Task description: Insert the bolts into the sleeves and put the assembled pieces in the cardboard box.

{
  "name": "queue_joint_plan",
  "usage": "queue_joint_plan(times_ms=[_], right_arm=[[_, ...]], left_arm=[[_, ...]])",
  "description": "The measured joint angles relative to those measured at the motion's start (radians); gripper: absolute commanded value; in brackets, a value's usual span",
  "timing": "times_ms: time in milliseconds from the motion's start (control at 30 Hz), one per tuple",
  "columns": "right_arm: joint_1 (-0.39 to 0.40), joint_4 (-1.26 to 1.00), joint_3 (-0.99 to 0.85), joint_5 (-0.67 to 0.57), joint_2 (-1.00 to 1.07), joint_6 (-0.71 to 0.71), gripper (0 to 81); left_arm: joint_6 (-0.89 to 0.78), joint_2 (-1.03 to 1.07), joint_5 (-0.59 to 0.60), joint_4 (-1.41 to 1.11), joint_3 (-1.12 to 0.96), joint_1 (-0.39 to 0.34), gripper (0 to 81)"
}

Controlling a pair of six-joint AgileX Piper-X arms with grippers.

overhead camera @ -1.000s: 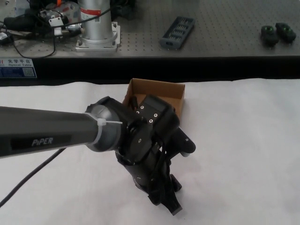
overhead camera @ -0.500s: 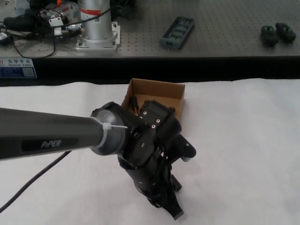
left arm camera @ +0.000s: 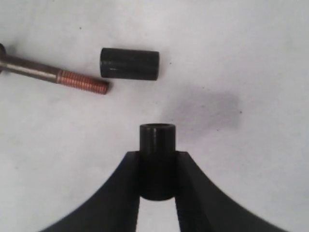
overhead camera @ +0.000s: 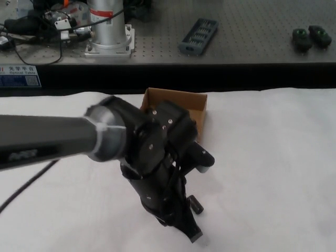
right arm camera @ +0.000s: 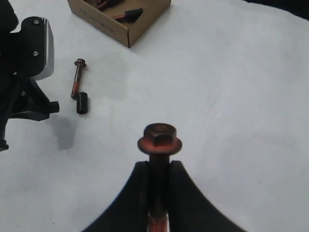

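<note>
The left gripper [left arm camera: 157,159] has its fingers clenched on a sleeve [left arm camera: 157,137], and the right gripper [right arm camera: 159,169] pinches a bolt [right arm camera: 160,138] by its shank; the two are not yet joined. Just beyond, a loose bolt [left arm camera: 53,75] and a second sleeve [left arm camera: 129,64] lie unassembled on the white counter [overhead camera: 273,157]. Farther back, at the high view's upper centre, the cardboard box [overhead camera: 176,100] already holds pieces [right arm camera: 128,13] that appear assembled. The left arm [overhead camera: 47,139] stretches from the left edge, wrist bent down at lower centre.

Bright, diffuse light washes the white sheet [overhead camera: 273,157] nearly featureless. Shadows are soft: a faint grey patch lies beyond the held sleeve [left arm camera: 157,159], another near the loose sleeve [right arm camera: 82,102]. The held bolt [right arm camera: 159,137] carries a dull sheen; the far bench [overhead camera: 252,31] sits dimmer.
</note>
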Motion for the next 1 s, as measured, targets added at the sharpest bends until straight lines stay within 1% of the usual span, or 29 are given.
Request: queue_joint_plan(times_ms=[100, 167, 267, 300, 400, 500, 600, 667, 700, 833, 933, 1000], right_arm=[[0.000, -0.056, 0.000, -0.008, 0.000, 0.000, 2.7], [0.000, -0.093, 0.000, -0.039, 0.006, 0.024, 2.7], [0.000, -0.134, 0.000, -0.096, 0.021, 0.094, 2.7], [0.000, -0.153, 0.000, -0.096, 0.030, 0.099, 2.7], [0.000, -0.230, 0.000, -0.191, 0.076, 0.208, 2.7], [0.000, -0.344, 0.000, -0.288, 0.142, 0.305, 2.7], [0.000, -0.518, 0.000, -0.385, 0.238, 0.406, 2.7], [0.000, -0.562, 0.000, -0.442, 0.258, 0.473, 2.7], [0.000, -0.597, 0.000, -0.448, 0.273, 0.479, 2.7], [0.000, -0.700, 0.000, -0.517, 0.314, 0.557, 2.7], [0.000, -0.751, 0.000, -0.572, 0.344, 0.613, 2.7], [0.000, -0.763, 0.000, -0.586, 0.355, 0.634, 2.7]], left_arm=[[-0.002, -0.062, 0.005, 0.036, 0.000, 0.000, 0.6], [-0.002, -0.093, 0.005, 0.044, 0.000, 0.000, 0.6], [-0.002, -0.166, 0.005, 0.048, 0.000, 0.000, 0.6], [-0.012, -0.222, 0.005, 0.051, 0.000, 0.000, 0.6], [-0.030, -0.298, 0.015, 0.055, 0.003, 0.000, 0.6], [-0.061, -0.383, 0.075, 0.031, 0.031, 0.002, 0.6], [-0.116, -0.479, 0.153, -0.025, 0.098, 0.002, 0.6], [-0.160, -0.537, 0.193, -0.072, 0.166, 0.002, 0.6], [-0.205, -0.600, 0.224, -0.109, 0.230, 0.002, 0.6], [-0.309, -0.722, 0.263, -0.211, 0.352, 0.016, 0.6], [-0.382, -0.795, 0.280, -0.302, 0.405, 0.048, 0.6], [-0.419, -0.826, 0.323, -0.357, 0.425, 0.074, 0.6]])
